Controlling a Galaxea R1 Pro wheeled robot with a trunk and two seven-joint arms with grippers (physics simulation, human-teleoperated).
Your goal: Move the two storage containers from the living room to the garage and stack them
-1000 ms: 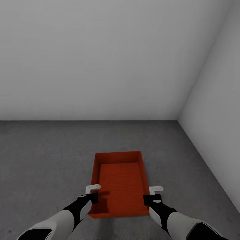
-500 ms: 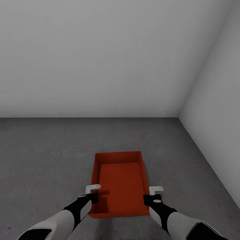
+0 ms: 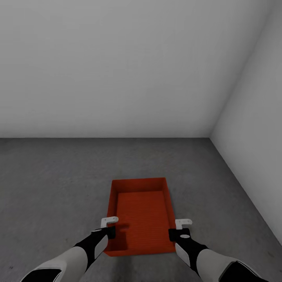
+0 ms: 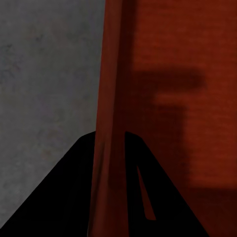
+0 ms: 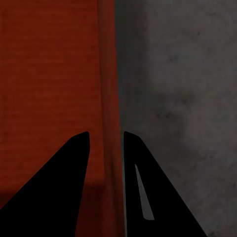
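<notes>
One orange-red ribbed storage container (image 3: 141, 211) lies low over the dark grey garage floor (image 3: 51, 180), long side pointing away from me. My left gripper (image 3: 111, 229) straddles its left wall near the front corner, and my right gripper (image 3: 178, 231) straddles its right wall. In the left wrist view the wall (image 4: 111, 74) runs between the dark fingers (image 4: 69, 187), which close on it. The right wrist view shows the same, with the bin's wall (image 5: 107, 74) pinched between the fingers (image 5: 148, 197). I cannot tell whether the bin touches the floor. The second container is out of view.
Plain white walls (image 3: 117, 66) close the room ahead, with a side wall (image 3: 254, 129) meeting them in a corner at the right. Bare concrete floor stretches to the left of the bin and beyond it.
</notes>
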